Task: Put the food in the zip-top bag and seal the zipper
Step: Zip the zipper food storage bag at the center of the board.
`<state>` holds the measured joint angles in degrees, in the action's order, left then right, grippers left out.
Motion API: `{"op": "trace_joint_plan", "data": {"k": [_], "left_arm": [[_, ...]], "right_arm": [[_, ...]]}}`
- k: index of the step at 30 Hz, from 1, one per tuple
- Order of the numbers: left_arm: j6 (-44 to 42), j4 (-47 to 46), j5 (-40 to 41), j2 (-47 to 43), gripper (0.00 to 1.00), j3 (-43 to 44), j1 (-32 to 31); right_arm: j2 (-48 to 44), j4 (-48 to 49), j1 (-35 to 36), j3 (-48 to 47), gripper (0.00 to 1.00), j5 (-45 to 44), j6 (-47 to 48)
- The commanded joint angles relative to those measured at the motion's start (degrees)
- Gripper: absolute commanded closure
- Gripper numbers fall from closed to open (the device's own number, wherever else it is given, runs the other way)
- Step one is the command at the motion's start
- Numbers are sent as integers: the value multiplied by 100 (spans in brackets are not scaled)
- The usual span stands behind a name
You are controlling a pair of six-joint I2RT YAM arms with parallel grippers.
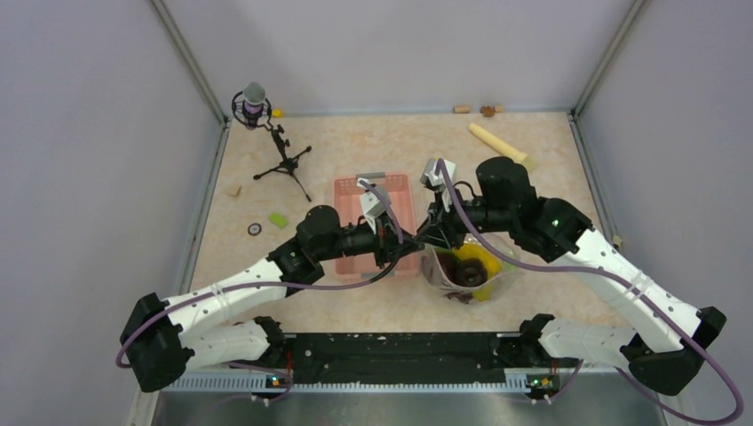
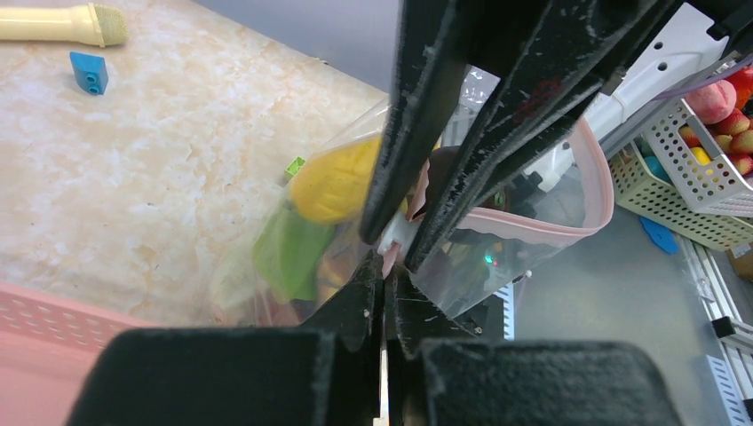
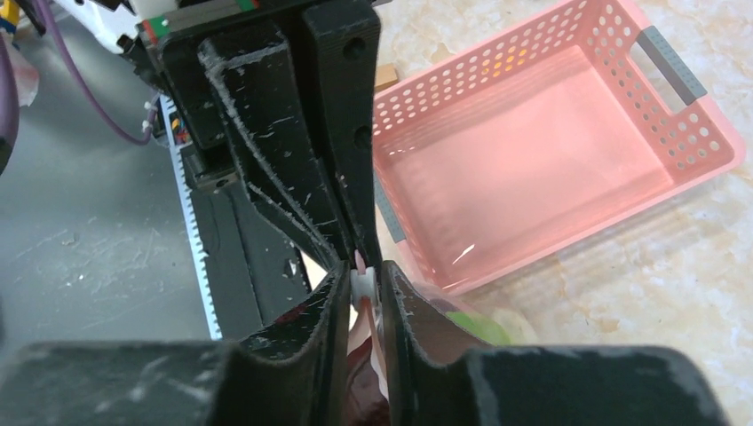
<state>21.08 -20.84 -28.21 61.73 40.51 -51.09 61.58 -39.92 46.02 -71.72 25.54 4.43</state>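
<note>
The clear zip-top bag (image 1: pixel 457 286) stands open on the table right of the basket. It holds the food: a yellow fruit (image 2: pixel 337 182), a green pod (image 2: pixel 289 248) and dark purple-brown pieces (image 1: pixel 468 272). The pinkish zipper (image 2: pixel 550 232) curves open along the bag's mouth. My left gripper (image 2: pixel 388 271) is shut on the zipper's end at the bag's corner. My right gripper (image 3: pixel 361 284) meets it tip to tip and is shut on the white zipper slider (image 3: pixel 362 286). Both grippers (image 1: pixel 419 241) meet at the bag's top left corner.
The pink basket (image 1: pixel 348 191) lies under my left arm, just left of the bag, and looks empty in the right wrist view (image 3: pixel 533 151). A beige microphone lies at the back right. A microphone tripod (image 1: pixel 282 162) and a green block (image 1: pixel 278 219) are at the left.
</note>
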Motion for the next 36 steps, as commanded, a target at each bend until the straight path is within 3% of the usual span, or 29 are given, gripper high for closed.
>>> {"op": "trace_joint_plan", "data": {"k": [1, 2, 3, 13, 36], "left_arm": [[28, -307, -8, -162, 100, 262, -6], [32, -302, 4, -166, 100, 262, -6], [31, -287, 45, -177, 100, 254, -6], [45, -62, 1464, -439, 100, -7, -6], [40, 25, 3609, -394, 100, -289, 11]], "right_arm": [[59, -88, 64, -252, 89, 109, 181], [79, -94, 67, -262, 99, 76, 181], [83, -89, 78, -264, 100, 25, 169], [-197, -149, 79, -177, 100, -1035, -159], [-86, -2076, 81, -665, 100, -2977, -2073]]}}
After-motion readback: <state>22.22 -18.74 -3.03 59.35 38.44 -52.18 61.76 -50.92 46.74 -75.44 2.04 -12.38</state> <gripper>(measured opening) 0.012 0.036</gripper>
